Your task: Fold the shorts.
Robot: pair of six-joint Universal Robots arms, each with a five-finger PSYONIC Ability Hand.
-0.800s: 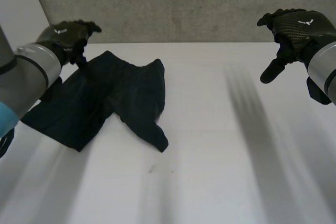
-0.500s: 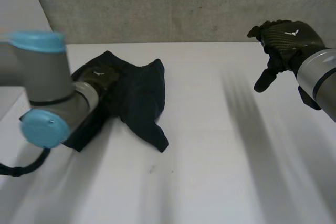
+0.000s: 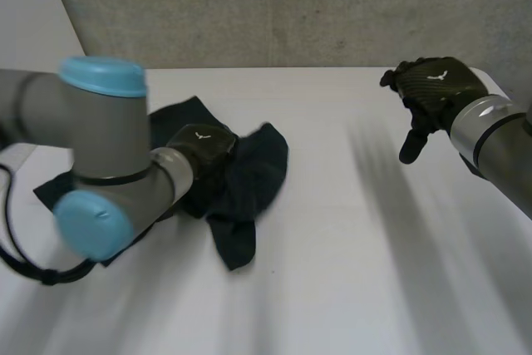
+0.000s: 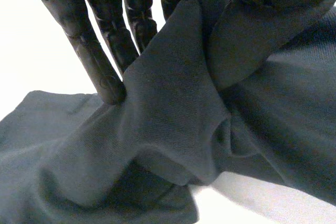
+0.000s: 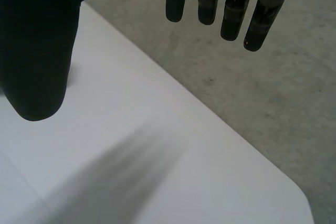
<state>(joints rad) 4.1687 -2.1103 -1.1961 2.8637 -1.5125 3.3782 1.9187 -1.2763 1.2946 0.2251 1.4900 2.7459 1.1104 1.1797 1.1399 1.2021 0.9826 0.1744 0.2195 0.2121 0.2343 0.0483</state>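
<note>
Dark shorts (image 3: 253, 174) lie bunched on the desk (image 3: 349, 272), left half. Your left hand (image 3: 202, 145) pinches a raised fold near their middle; your right hand (image 3: 428, 89) hangs relaxed & empty, well apart to the right.

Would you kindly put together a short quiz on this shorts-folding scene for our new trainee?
1. True or false: the right robot hand holds part of the shorts.
2. Which touches the shorts? A) the left robot hand B) the right robot hand C) both
3. Fill in: in the left wrist view, a fold of cloth is pinched between the fingers and the ____.
Key: 1. False; it hangs open over the table, holding nothing. 2. A. 3. thumb.
</note>
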